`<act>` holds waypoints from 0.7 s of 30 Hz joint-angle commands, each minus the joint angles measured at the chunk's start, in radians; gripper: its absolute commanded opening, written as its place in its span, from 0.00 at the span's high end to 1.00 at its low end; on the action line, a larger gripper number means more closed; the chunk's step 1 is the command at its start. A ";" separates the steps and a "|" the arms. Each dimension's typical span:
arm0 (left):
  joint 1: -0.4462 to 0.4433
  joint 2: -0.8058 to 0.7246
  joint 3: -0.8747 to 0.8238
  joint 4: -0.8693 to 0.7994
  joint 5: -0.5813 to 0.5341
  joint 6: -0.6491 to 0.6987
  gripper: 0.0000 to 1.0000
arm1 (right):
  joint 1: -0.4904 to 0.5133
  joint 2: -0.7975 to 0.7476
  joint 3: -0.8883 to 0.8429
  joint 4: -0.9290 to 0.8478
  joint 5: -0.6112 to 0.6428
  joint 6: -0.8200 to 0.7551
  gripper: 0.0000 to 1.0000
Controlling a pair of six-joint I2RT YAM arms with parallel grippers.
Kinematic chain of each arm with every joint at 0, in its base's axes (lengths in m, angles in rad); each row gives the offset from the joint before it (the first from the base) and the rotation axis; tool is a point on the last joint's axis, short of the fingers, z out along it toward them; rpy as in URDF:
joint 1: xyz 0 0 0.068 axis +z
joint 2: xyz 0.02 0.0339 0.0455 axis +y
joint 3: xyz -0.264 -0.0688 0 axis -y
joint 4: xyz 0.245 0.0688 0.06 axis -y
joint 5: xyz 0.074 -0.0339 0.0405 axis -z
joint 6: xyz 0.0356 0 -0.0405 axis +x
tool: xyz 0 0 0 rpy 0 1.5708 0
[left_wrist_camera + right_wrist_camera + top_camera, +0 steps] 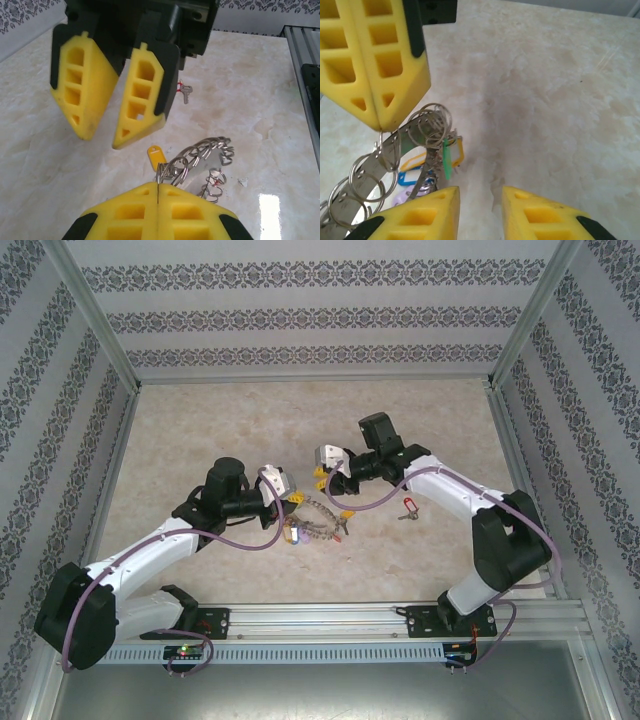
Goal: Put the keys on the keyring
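The keyring (315, 520) is a grey metal band fringed with small split rings (200, 150) and coloured tags (447, 160). My left gripper (158, 186) is shut on its upper edge and holds it well above the table. My right gripper (480, 192) hovers right beside the ring, open, with bare table between its fingers; its yellow fingers (142, 100) hang above the ring in the left wrist view. One key with a red tag (405, 508) lies loose on the table to the right. A yellow tag (156, 153) lies by the ring; I cannot tell if it is attached.
The beige marble-look table (250, 420) is walled by patterned panels (300, 310) at the back and sides. An aluminium rail (330, 625) carrying both arm bases runs along the near edge. Free table stretches behind and to the left of the grippers.
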 commanded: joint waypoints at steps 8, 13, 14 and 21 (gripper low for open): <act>-0.010 -0.020 0.004 0.025 -0.016 -0.005 1.00 | 0.043 -0.028 -0.018 -0.084 -0.110 -0.089 0.67; -0.009 -0.018 0.006 0.027 -0.008 -0.006 1.00 | 0.061 -0.027 -0.017 -0.064 -0.108 -0.065 0.67; -0.010 -0.019 0.007 0.025 -0.010 -0.006 1.00 | 0.061 -0.025 -0.012 -0.067 -0.115 -0.063 0.67; -0.011 -0.011 0.023 0.000 -0.027 -0.001 1.00 | 0.062 -0.040 -0.016 -0.057 -0.144 -0.029 0.68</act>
